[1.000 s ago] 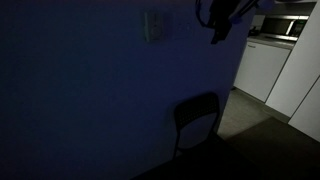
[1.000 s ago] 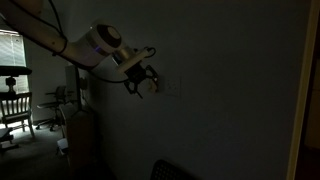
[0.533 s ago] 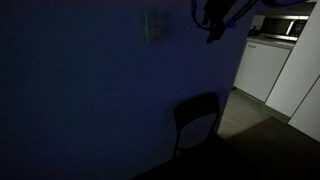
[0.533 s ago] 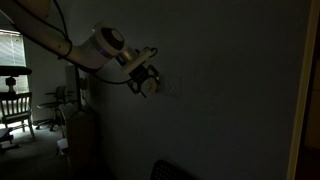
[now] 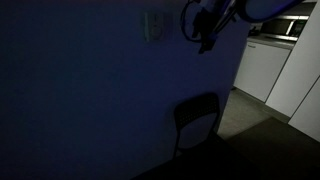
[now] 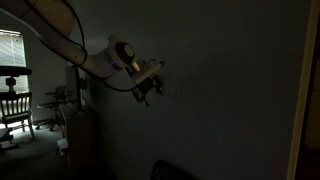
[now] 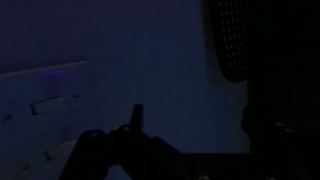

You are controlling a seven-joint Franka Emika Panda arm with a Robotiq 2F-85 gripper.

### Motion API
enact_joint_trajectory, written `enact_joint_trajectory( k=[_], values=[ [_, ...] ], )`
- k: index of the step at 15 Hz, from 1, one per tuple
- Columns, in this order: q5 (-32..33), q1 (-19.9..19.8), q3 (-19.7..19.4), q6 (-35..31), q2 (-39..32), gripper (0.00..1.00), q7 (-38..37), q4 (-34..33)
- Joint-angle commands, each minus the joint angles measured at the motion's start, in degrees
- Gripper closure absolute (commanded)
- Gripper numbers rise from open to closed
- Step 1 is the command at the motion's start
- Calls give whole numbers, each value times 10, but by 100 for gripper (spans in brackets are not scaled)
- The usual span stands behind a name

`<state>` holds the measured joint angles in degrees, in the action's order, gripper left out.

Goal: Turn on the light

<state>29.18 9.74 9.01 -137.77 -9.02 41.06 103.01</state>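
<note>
The room is dark. The light switch (image 5: 154,25) is a small pale plate high on the wall. No lamp shows. My gripper (image 5: 203,32) hangs just to the right of the plate, a short gap away, close to the wall. In an exterior view the gripper (image 6: 150,88) sits in front of the wall where the plate is, leaving most of it in view. In the wrist view the fingers (image 7: 195,122) are dark outlines set wide apart with nothing between them; a faint pale shape at the left (image 7: 45,80) may be the plate.
A dark chair (image 5: 197,118) stands against the wall below the gripper; its mesh back (image 7: 232,40) shows in the wrist view. A lit kitchen with white cabinets (image 5: 268,62) lies past the wall's end. A wooden chair (image 6: 12,105) stands by a blinded window (image 6: 10,45).
The gripper has moved along the wall toward the switch plate and dropped slightly. The wrist has turned. The room stays dark.
</note>
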Motion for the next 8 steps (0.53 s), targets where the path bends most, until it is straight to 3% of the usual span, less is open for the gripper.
enact_joint_trajectory(
  k=[1, 2, 8],
  values=[
    [-62, -14, 6, 5, -29, 0, 90, -41],
    [-35, -1, 0, 2, -14, 0, 43, -16],
    [-18, 1, -5, 8, -22, 0, 39, -24]
  ],
)
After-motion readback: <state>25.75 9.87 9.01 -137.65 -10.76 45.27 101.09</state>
